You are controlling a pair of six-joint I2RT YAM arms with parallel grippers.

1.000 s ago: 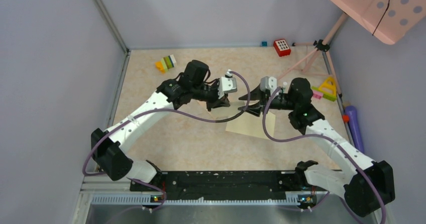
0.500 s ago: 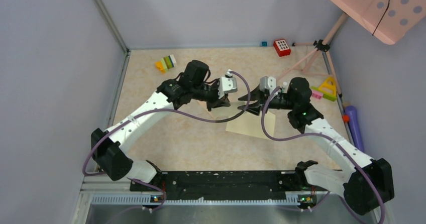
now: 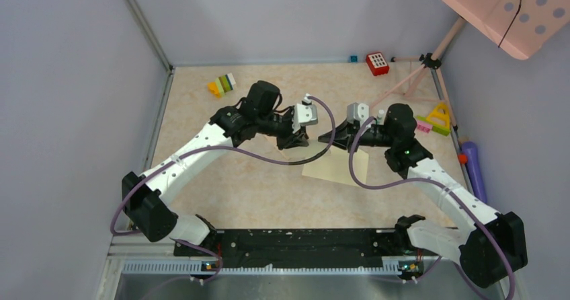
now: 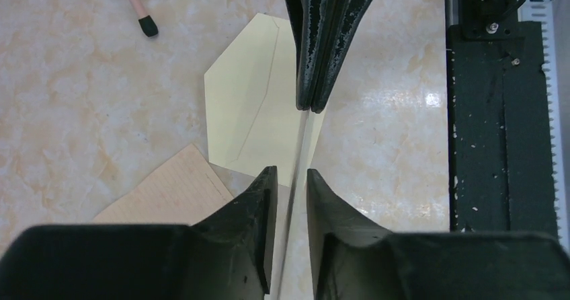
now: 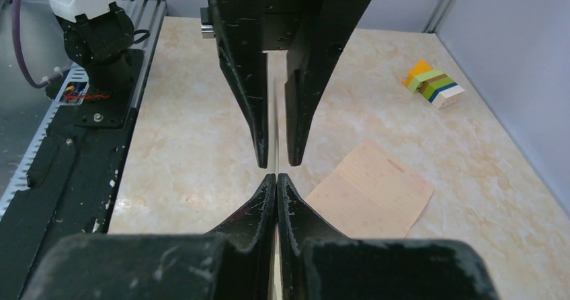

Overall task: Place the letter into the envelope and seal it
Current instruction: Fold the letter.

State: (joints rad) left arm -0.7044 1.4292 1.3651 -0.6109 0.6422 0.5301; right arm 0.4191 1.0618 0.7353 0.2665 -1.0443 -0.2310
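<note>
The pale yellow envelope (image 3: 334, 167) lies flat on the table, its pointed flap open; the left wrist view shows it below the grippers (image 4: 245, 105). A tan lined sheet (image 4: 168, 194) lies beside it and also shows in the right wrist view (image 5: 373, 192). My right gripper (image 3: 327, 137) (image 5: 276, 177) is shut on a thin pale sheet (image 4: 300, 148) seen edge-on above the table. My left gripper (image 3: 300, 138) (image 4: 291, 172) faces it tip to tip. Its jaws stand slightly apart, with the sheet's free edge in the gap between them.
Coloured toy blocks (image 3: 222, 83) sit at the back left and a red block (image 3: 377, 63) at the back. A pink tripod (image 3: 422, 68), a yellow triangle toy (image 3: 440, 116) and a purple cylinder (image 3: 474, 169) stand on the right. The black base rail (image 3: 296, 241) runs along the near edge.
The right gripper's fingers have drawn together on the thin sheet. Both arms have otherwise stayed almost in place.
</note>
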